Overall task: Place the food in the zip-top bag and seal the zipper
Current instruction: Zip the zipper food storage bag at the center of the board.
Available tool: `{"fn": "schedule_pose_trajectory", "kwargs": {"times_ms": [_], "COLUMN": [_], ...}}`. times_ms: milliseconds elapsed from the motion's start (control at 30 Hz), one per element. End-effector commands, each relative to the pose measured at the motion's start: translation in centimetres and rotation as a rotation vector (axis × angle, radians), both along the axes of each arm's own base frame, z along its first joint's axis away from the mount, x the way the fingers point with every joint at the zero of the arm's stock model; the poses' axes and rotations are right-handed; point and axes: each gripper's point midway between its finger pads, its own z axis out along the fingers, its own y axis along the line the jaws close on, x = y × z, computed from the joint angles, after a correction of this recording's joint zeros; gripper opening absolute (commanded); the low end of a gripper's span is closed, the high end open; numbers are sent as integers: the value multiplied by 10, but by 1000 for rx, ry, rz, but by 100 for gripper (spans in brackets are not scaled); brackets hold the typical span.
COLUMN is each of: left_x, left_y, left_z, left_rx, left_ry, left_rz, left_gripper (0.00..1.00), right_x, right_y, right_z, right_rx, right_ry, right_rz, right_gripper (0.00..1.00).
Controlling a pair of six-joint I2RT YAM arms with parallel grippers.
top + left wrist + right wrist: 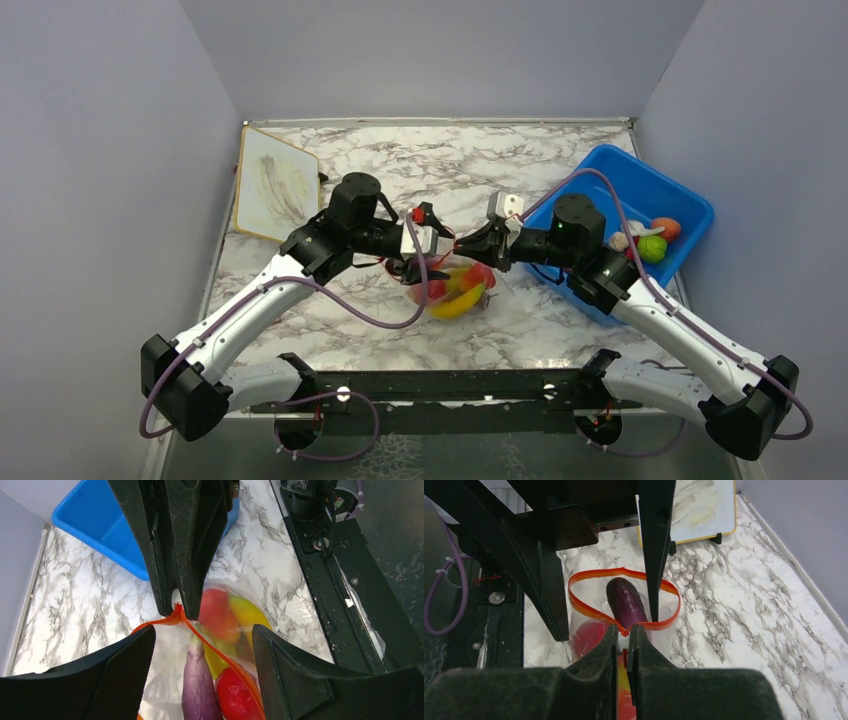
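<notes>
- The right pincer (626, 630) is clenched on the zipper (596, 573) of the zip-top bag (162, 675).
- The left pincer (202, 645) is released, its jaws spread either side of the bag's open mouth.
- The food (624, 597) sits inside the bag, below both pincers.

Top view: bag (455, 288) mostly hidden under both wrists, contents blurry. Bin (620, 180) part-covered by right arm, its pieces too small to name. Left wrist view: eggplant (200, 690) and red fruit (235, 696) cut off at bottom edge. Right wrist view: zipper (594, 573) pinch spot buried inside right gripper (625, 630).

Lab test cell — bare lilac walls (100, 150), marble-print table (440, 160), two white arms (250, 310) on a black rail (440, 385).
</notes>
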Motion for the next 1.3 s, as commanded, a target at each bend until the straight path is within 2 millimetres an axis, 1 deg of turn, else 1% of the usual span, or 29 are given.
{"fn": "schedule_pose_trajectory", "kwargs": {"times_ms": [0, 133, 267, 333, 500, 600, 767, 833, 900, 1000, 1067, 1167, 1233, 1267], "left_x": [10, 11, 7, 4, -5, -12, -8, -8, -10, -11, -10, -7, -6, -6], "left_y": [-11, -13, -11, -10, -10, -12, -13, -14, -14, -14, -13, -12, -10, -10], "left_z": [12, 13, 19, 19, 5, -3, -8, -8, -8, -8, -9, -11, -11, -10], "left_rx": [-35, -36, -52, -60, -42, -30, -15, -10, -7, -5, 2, 16, 20, 18], "left_ry": [-99, -126, -160, -168, -140, -115, -116, -116, -113, -109, -111, -113, -113, -114], "left_rz": [11, 32, 37, 31, -19, -62, -65, -71, -82, -94, -83, -61, -50, -47], "left_gripper": [73, 73, 72, 72, 73, 74, 74, 74, 71, 66, 56, 31, 18, 11], "right_x": [-15, -13, -10, -11, -22, -29, -45, -48, -49, -50, -49, -48, -45, -43], "right_y": [7, 6, 6, 6, 7, 6, 1, -1, -2, -2, -2, -2, -3, -4], "right_z": [5, -2, -9, -8, 3, 6, 6, 8, 8, 9, 9, 7, 7, 6], "right_rx": [-3, -29, -59, -65, -25, -19, -30, -26, -27, -29, -31, -31, -28, -30], "right_ry": [-5, 2, 6, -4, -66, -101, -165, -188, -202, -212, -208, -196, -188, -186], "right_rz": [101, 94, 90, 97, 163, 198, 285, 292, 295, 301, 296, 282, 259, 242], "right_gripper": [1, 1, 1, 1, 1, 1, 1, 1, 1, 1, 1, 1, 1, 3]}}
